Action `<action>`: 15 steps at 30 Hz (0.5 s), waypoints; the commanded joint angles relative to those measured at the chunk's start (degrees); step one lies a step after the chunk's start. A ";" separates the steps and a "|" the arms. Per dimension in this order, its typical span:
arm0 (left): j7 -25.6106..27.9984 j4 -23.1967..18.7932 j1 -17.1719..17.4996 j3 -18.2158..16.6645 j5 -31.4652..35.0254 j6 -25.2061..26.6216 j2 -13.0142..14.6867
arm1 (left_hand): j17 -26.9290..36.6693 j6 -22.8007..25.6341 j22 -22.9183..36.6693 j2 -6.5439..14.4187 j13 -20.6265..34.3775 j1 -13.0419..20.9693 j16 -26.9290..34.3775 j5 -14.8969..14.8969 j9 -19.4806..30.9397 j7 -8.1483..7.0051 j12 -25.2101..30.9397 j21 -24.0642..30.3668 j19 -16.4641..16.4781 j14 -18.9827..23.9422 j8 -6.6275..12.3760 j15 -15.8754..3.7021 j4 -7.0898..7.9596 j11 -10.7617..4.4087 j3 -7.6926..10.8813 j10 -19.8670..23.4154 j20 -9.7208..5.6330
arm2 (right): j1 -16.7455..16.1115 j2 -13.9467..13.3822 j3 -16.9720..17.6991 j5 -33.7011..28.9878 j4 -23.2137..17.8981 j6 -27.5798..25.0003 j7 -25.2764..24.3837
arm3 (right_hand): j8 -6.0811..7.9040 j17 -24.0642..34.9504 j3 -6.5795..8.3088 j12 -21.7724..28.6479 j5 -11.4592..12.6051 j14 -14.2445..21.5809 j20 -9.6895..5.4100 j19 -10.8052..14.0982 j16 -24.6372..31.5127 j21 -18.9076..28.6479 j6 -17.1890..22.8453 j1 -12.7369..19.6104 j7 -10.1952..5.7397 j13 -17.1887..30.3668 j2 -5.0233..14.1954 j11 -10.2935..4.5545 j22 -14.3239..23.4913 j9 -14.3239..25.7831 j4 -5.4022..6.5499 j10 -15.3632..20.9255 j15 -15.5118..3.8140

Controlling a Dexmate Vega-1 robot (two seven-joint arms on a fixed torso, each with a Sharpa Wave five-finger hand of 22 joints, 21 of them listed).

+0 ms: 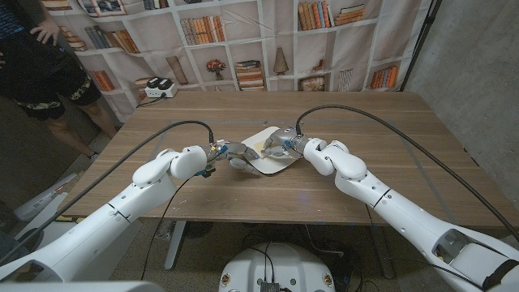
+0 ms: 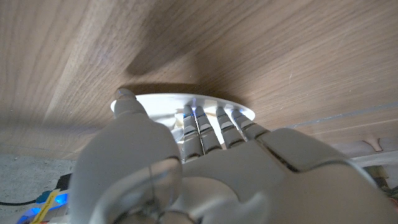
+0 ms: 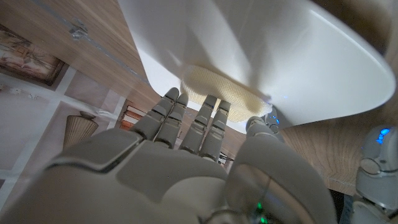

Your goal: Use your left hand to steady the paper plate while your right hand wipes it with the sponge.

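The paper plate [image 1: 266, 152] lay on the wooden table [image 1: 389, 154] at the centre of the head view, between the two hands. The left hand [image 1: 229, 154] came in from the lower left of that frame and met the plate's left rim. In the left wrist view, the left hand [image 2: 205, 168] had its fingers [image 2: 198, 127] laid over the near rim of the plate [image 2: 161, 102] and its thumb at the rim's edge, so it was gripping the plate's rim.

The right hand [image 1: 280, 146] came in from the lower right of the head view and sat over the plate's right portion. In the right wrist view, the right hand [image 3: 186, 162] had its fingers [image 3: 202, 124] reaching onto a pale yellow sponge [image 3: 217, 93], which lay against the white surface of the plate [image 3: 267, 56]; the thumb stood beside the sponge's edge. The hand pressed on the sponge, though whether it fully clasped it could not be told.

At the upper left of the head view a person [image 1: 36, 61] stood beside the table. A white device [image 1: 159, 86] sat at the table's far left edge, before a bookshelf backdrop [image 1: 268, 40].
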 commanded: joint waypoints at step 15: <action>-0.59 0.13 -0.87 0.76 0.70 1.02 -0.87 | 0.25 0.29 0.12 0.06 0.29 0.16 0.18 0.12 0.16 -0.10 0.24 0.36 -0.41 0.07 0.04 -3.75 0.18 0.01 -0.41 -0.03 -1.10 | -0.37 -1.41 1.36 -4.84 -2.23 -5.96 -0.39 | 0.33 0.23 0.12 0.14 0.34 -0.26 -1.25 -0.32 0.10 -0.09 0.05 -0.24 0.35 0.25 -0.21 0.38 0.18 0.24 -0.11 0.31 -1.45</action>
